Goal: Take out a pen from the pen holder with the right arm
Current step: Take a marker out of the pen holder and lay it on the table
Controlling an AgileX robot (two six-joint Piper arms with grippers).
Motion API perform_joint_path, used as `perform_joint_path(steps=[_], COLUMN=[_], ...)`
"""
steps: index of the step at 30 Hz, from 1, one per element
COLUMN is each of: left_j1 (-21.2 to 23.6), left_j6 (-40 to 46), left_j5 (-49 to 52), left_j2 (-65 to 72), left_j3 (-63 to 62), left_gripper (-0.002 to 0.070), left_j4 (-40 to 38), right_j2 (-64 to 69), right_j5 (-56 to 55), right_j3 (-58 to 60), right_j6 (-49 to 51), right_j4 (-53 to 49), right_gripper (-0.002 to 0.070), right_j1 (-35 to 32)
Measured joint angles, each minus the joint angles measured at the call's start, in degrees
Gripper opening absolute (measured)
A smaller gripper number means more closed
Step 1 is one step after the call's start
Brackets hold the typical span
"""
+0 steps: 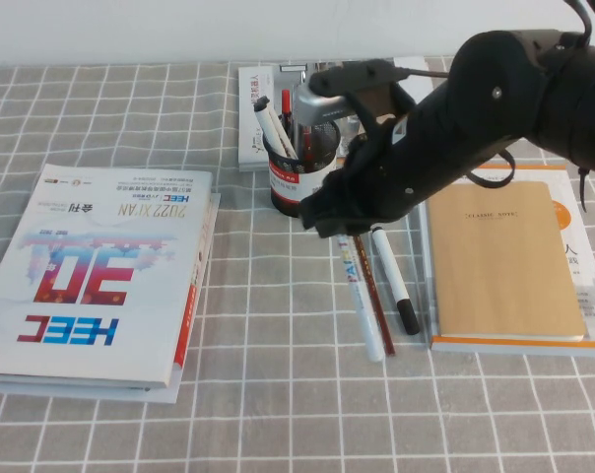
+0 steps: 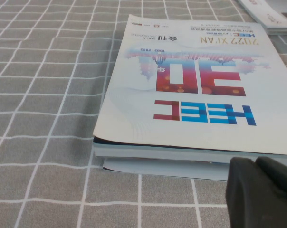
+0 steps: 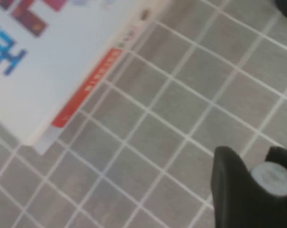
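Note:
The pen holder (image 1: 296, 185), a red-and-white mesh cup with several pens (image 1: 275, 126) standing in it, is at the table's back middle. My right gripper (image 1: 324, 217) hangs just in front of it, to its right. In the right wrist view the right gripper (image 3: 255, 159) is shut on a pen whose round pale end (image 3: 272, 179) shows between the black fingers (image 3: 229, 180). I see the held pen's white body in the high view. My left gripper (image 2: 255, 164) is shut and empty, low beside the magazine stack (image 2: 196, 85).
A brown pencil (image 1: 378, 301) and a black-capped marker (image 1: 396, 281) lie on the cloth in front of the right gripper. A tan notebook (image 1: 499, 256) lies to the right, a magazine stack (image 1: 110, 276) to the left, and a white box (image 1: 250, 113) behind the holder.

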Motion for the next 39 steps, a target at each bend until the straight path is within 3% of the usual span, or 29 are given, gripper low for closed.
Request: perform_joint_path(steps=[5,22,35,39], left_j1=[0.0,0.0,0.0,0.0], left_j6=[0.0,0.0,0.0,0.0], left_j5=[0.0,0.0,0.0,0.0], left_j2=[0.0,0.0,0.0,0.0], left_j3=[0.0,0.0,0.0,0.0], left_gripper=[-0.0005,-0.0005,-0.0005,-0.0005], left_j4=[0.0,0.0,0.0,0.0], right_j2=[3.88,29.79,34.22,34.22], right_j5=[3.26,21.45,21.65,21.52], right_j3=[-3.13,-33.61,-36.02,-36.02], right_j6=[0.94,3.95,7.29,7.29], right_j4=[-0.76,-1.43,-1.2,-1.85], right_gripper=[0.009,0.009,0.0091,0.0164], right_j1=[-1.61,-6.22,-6.71,-6.93])
